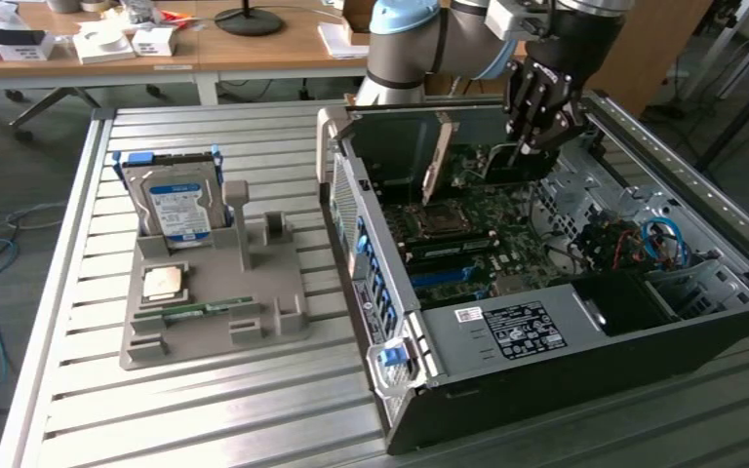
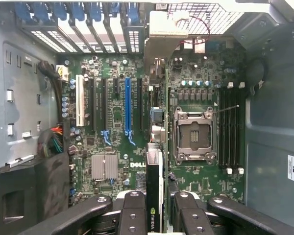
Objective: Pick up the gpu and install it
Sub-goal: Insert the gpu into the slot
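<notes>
Gpu pinched edge-on between the fingers, hanging upright inside the open computer case at about one o'clock on the bench, probably so as to keep its lower edge facing the motherboard slots.

Open computer case, hard drive in grey holder, perhaps a chip

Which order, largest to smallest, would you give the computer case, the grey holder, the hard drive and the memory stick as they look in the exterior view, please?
1. computer case
2. grey holder
3. hard drive
4. memory stick
The differences are plain, so nearness to the camera does not affect the order.
</notes>
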`<state>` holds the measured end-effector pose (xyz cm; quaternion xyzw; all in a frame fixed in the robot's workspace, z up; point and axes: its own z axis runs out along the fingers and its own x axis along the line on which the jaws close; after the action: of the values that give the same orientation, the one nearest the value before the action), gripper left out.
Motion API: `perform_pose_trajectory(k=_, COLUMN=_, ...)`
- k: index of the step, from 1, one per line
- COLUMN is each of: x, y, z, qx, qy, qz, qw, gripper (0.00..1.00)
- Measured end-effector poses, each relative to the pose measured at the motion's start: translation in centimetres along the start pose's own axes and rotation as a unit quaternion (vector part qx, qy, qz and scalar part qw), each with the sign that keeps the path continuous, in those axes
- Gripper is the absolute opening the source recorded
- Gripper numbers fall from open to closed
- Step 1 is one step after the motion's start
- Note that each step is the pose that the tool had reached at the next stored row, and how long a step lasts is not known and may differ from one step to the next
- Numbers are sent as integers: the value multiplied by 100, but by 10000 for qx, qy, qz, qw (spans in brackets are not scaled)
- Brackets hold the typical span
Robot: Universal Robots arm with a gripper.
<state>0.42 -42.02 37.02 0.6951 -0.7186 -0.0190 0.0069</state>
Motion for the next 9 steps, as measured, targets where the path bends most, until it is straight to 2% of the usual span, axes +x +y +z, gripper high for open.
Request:
perform_pose_trajectory(k=6, x=0, y=0, z=9, qx=0, qy=1, qz=0, qw=10000, gripper=27)
perform_pose_trajectory(k=9, x=1, y=31, z=13, qx=0, qy=0, qz=0, qw=10000, gripper=27)
